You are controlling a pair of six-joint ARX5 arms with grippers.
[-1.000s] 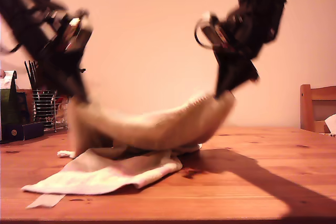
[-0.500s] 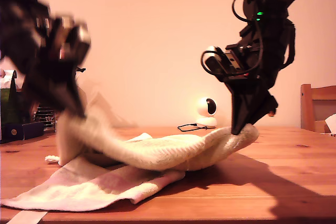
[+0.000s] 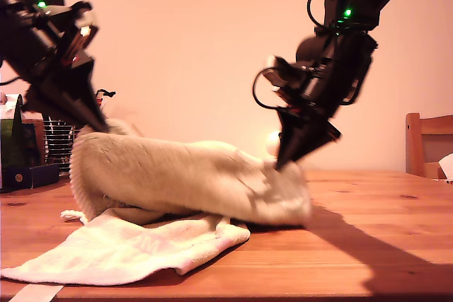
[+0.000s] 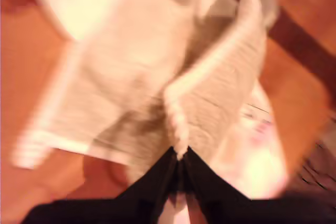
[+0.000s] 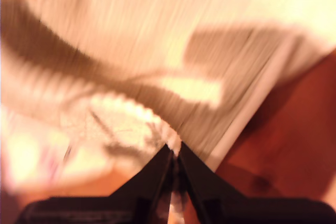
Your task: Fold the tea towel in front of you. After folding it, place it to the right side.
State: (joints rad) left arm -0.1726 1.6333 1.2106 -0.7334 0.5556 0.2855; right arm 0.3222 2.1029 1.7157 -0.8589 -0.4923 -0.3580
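Lengthwise, tea towel (image 3: pixel 177 182) across table (image 3: pixel 368 245).

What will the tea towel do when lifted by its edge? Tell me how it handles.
Probably floppy: the tea towel sags in a roll between my first gripper and my second gripper, both jaws pinched on its edge. Likely light, since thin pinches carry it. Its lower layer lies spread on the table, so it may drag and bunch.
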